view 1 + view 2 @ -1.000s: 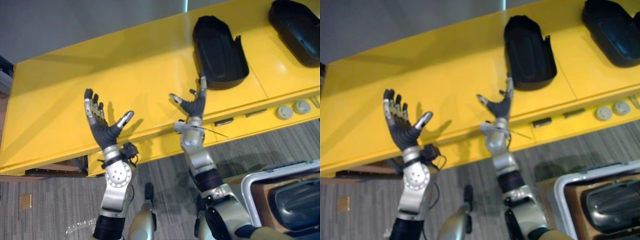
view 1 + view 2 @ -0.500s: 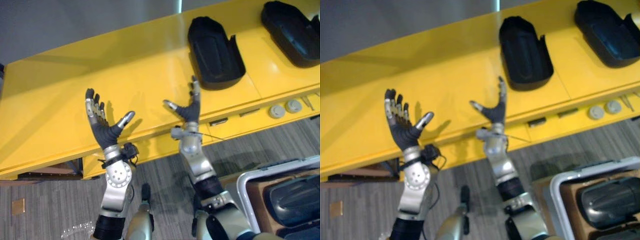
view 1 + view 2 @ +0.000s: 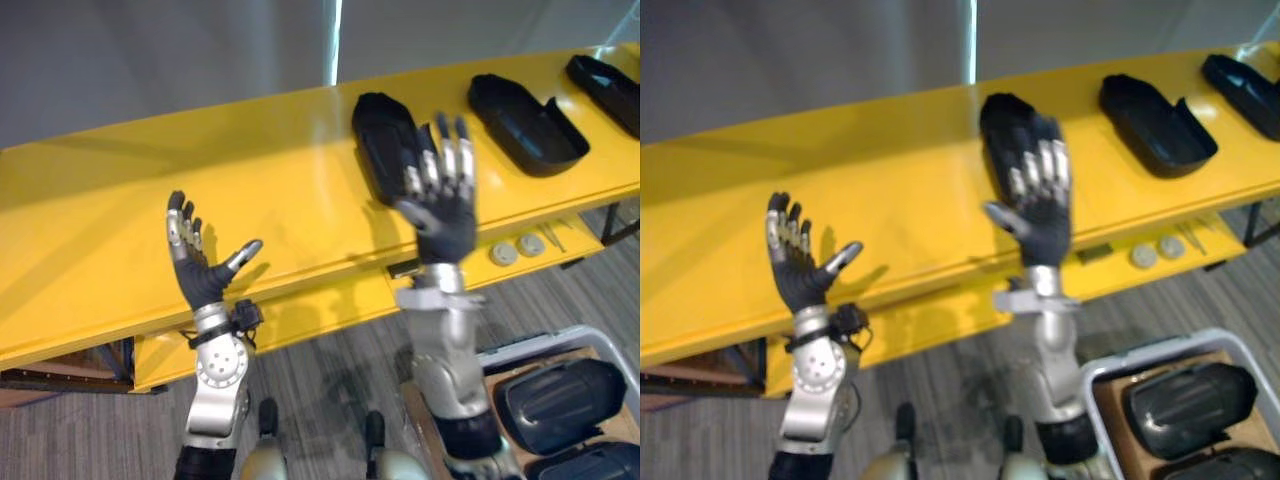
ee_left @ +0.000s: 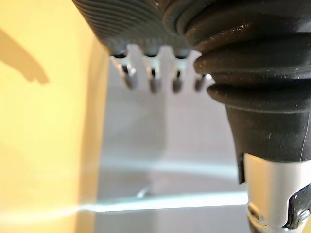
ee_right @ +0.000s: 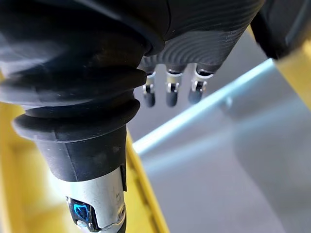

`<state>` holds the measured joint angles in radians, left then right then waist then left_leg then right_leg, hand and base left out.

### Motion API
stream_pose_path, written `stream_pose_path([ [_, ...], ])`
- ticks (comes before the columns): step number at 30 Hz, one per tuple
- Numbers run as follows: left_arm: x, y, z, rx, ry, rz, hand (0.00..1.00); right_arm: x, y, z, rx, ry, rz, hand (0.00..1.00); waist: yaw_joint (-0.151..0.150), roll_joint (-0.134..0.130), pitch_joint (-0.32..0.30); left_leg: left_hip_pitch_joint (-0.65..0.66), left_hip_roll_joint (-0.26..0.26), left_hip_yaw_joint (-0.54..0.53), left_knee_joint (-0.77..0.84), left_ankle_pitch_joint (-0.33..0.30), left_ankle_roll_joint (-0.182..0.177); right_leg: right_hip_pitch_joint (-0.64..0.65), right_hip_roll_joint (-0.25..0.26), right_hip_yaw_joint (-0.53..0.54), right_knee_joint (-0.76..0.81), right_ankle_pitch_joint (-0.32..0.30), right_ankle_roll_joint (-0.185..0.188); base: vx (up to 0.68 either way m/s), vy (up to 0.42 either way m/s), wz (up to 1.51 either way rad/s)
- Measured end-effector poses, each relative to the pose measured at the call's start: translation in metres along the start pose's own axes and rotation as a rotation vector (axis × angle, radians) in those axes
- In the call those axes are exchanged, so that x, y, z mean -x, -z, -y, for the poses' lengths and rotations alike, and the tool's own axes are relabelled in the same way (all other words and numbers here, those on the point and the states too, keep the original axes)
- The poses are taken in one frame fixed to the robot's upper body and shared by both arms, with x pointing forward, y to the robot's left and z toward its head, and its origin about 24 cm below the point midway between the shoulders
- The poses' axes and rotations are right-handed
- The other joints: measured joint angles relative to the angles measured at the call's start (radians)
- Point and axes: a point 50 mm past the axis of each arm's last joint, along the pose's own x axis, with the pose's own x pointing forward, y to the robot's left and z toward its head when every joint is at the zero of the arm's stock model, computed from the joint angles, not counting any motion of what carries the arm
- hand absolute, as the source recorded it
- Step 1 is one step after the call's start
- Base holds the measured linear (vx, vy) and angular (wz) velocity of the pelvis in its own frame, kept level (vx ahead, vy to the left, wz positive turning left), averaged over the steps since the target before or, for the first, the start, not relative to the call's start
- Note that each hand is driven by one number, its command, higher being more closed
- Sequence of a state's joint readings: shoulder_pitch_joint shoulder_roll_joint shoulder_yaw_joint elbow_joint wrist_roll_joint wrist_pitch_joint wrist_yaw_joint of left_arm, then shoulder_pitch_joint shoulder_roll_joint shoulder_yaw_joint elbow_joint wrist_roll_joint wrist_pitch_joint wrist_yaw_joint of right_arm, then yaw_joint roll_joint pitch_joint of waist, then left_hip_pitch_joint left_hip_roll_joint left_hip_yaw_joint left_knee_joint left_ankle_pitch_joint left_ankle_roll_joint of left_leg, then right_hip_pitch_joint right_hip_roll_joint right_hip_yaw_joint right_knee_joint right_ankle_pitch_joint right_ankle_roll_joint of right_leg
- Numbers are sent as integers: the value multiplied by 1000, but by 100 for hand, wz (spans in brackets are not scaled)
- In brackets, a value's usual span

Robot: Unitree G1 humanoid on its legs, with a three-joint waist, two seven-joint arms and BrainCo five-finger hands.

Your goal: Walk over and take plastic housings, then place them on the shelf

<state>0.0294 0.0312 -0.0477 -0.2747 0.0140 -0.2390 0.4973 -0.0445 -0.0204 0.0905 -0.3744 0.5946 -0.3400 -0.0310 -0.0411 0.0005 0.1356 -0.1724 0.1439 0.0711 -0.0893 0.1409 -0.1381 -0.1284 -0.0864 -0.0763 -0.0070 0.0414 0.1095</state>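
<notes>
The robot's left hand (image 3: 203, 272) is held with its palm facing right near the front edge of a long yellow shelf (image 3: 120, 230), fingers straight, thumb apart, holding nothing. Its right hand (image 3: 440, 205) is raised with fingers straight and spread, also empty, in front of the nearest housing (image 3: 378, 135), a black plastic shell lying hollow side up on the shelf. A second housing (image 3: 525, 115) and a third housing (image 3: 608, 80) lie further along to the robot's right, each apart from the next. That makes three on the shelf. Two small grey discs (image 3: 503, 254) (image 3: 531, 244) sit on a ledge below the shelf's front. At lower right a white-rimmed crate (image 3: 1170, 347) holds two more: an upper crate housing (image 3: 560, 392) and a lower crate housing (image 3: 590, 468), both rounded side up. The housings look like thin, stiff moulded shells, probably light, with smooth and likely slippery surfaces. A sound hold would probably be both hands along the long sides, or fingers hooked over the rim wall, avoiding the notched end.
</notes>
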Motion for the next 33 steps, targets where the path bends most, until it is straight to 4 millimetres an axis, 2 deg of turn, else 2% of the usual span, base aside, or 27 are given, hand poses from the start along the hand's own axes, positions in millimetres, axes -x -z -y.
stream_pose_path([
  [1, 3, -2, -5, -6, -10, 1, 0, 16, -10, 21, 43, 93, 2, 0, -11, -1, -23, 5, 2, 17, 0, -5, 0, -3, 1, 15, -4, 0, 1, 47, -9, -28],
  [4, 10, -3, -10, -18, -9, -7, 0, 44, -24, 53, 162, 250, -20, 0, -34, 2, -60, 24, 3, 58, 0, -20, -1, -13, 2, 61, -6, 1, 8, 30, -4, -40],
  [8, 14, -6, -12, -18, 2, -6, 0, 73, -44, 80, 351, 431, -22, 0, -72, -1, -75, 72, 8, 162, 0, -46, -3, -31, 9, 167, -5, 11, 22, 19, 8, -78],
  [10, 15, -10, -10, -25, 6, 15, 0, 88, -58, 92, 477, 539, -19, 0, -100, -3, -90, 87, 7, 236, 1, -60, -3, -62, 15, 239, -6, 27, 26, 17, 11, -90],
  [13, 15, -11, -9, -16, 3, 26, 0, 94, -68, 99, 593, 609, -10, 0, -123, -5, -91, 125, 6, 342, 2, -82, -6, -83, 26, 342, -18, 49, 42, 29, 4, -100],
  [16, 16, -13, -5, 3, 5, 29, 0, 97, -67, 99, 630, 639, -19, 0, -138, -3, -91, 156, 9, 417, 1, -108, -18, -86, 38, 410, -26, 57, 48, 29, -13, -78],
  [19, 13, -18, 5, 28, 36, 62, 0, 100, -68, 98, 663, 649, -27, 0, -141, 3, -91, 155, 11, 411, 1, -109, -19, -89, 39, 404, -29, 56, 48, 41, -43, -3],
  [22, 13, -20, 7, 21, 44, 74, 0, 96, -62, 95, 653, 624, -37, 0, -135, 10, -86, 154, 10, 406, 6, -107, -16, -88, 40, 402, -28, 57, 48, 59, -10, 6],
  [24, 12, -20, 4, 14, 32, 78, 0, 86, -49, 88, 604, 574, -47, 0, -129, 15, -83, 136, 2, 338, 46, -140, -13, -94, 39, 411, -20, 62, 44, 69, 2, -10],
  [25, 11, -21, 1, 9, 16, 85, 0, 76, -39, 83, 572, 531, -48, 0, -110, 14, -80, 86, 0, 171, 162, -234, -3, -104, 44, 433, -19, 65, 45, 48, 5, -46],
  [26, 11, -22, 0, 7, 6, 87, 0, 71, -35, 81, 560, 510, -49, 0, -93, 19, -77, 67, -1, 85, 218, -286, 2, -110, 54, 447, -20, 69, 48, 26, 62, -93],
  [27, 10, -23, -3, 5, -9, 95, 0, 60, -24, 75, 529, 457, -58, 0, -62, 39, -64, 25, -7, -69, 340, -388, -7, -113, 79, 486, -19, 71, 50, -14, 145, -94],
  [28, 10, -24, -2, 10, -8, 98, 0, 56, -16, 72, 512, 421, -79, 0, -48, 56, -59, -5, -27, -201, 424, -453, 2, -114, 92, 498, -14, 72, 52, -26, 197, -76],
  [30, 10, -27, -1, 19, -3, 113, 0, 57, -10, 69, 495, 402, -111, 0, -38, 64, -51, -35, -43, -270, 511, -508, 13, -112, 102, 497, 7, 66, 60, -30, 238, -5],
  [33, 11, -36, 1, 48, 6, 149, 0, 70, -5, 66, 450, 411, -169, 0, -26, 42, -36, -60, -54, -285, 606, -545, 25, -114, 110, 484, 59, 51, 66, -35, 173, 8],
])
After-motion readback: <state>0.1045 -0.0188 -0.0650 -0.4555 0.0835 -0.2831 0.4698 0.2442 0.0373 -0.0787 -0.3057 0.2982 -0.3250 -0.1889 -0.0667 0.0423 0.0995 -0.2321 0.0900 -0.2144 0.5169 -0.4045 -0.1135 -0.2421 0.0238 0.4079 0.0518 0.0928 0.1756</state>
